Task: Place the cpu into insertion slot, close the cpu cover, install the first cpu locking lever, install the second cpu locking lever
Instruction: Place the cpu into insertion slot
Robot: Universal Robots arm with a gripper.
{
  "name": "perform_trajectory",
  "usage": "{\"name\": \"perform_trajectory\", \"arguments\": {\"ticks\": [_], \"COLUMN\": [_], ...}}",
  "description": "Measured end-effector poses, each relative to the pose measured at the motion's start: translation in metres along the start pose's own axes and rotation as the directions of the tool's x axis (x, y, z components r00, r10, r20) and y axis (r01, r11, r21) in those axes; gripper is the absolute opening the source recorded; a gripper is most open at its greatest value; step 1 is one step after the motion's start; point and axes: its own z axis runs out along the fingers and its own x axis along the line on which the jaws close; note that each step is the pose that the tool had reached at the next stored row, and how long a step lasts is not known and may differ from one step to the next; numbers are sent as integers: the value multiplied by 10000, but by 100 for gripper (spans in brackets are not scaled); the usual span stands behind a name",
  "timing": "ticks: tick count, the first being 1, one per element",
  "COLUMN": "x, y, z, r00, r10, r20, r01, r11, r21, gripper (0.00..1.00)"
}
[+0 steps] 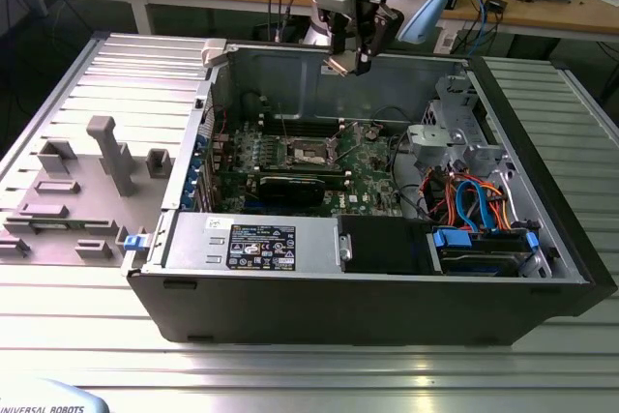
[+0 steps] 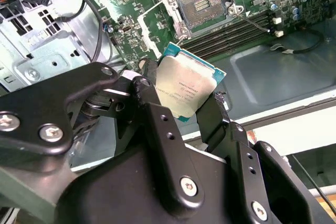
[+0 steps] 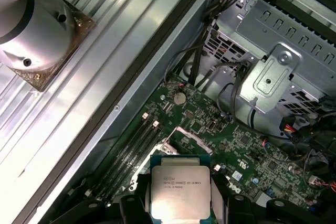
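Note:
My gripper [image 1: 350,63] hangs above the open computer case [image 1: 368,307], near its back wall. It is shut on the cpu [image 2: 186,87], a flat silver-topped chip with a green edge, clamped between the two black fingers [image 2: 149,85]. In the first wrist view the cpu [image 3: 180,190] sits between the fingers, over the motherboard. The insertion slot [image 2: 202,3] lies open below, its dark pinned centre showing inside a silver rim. In the exterior view the slot [image 1: 308,152] is down and to the left of the gripper. The cpu cover [image 3: 191,139] looks tilted up at the slot's edge.
A long black graphics card [image 1: 290,186] lies in front of the slot. Memory slots [image 2: 236,30] run beside it. The power supply [image 1: 247,239], the drive cage [image 1: 455,132] and the coloured cables [image 1: 474,200] fill the case's front and right. A grey fixture plate [image 1: 77,191] sits outside, left.

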Motion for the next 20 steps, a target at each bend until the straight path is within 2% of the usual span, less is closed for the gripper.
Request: {"name": "perform_trajectory", "arguments": {"ticks": [4, 9, 14, 20], "x": [1, 4, 5, 5], "y": [-1, -6, -8, -8], "z": [1, 4, 9, 14], "r00": [10000, 9987, 9949, 9918], "r10": [94, 509, 1007, 1276], "r20": [9, 45, 87, 111], "r01": [-94, -509, -1006, -1276], "r11": [10000, 9987, 9949, 9918], "r21": [-1, -10, -22, -29], "gripper": [54, 54, 54, 54]}}
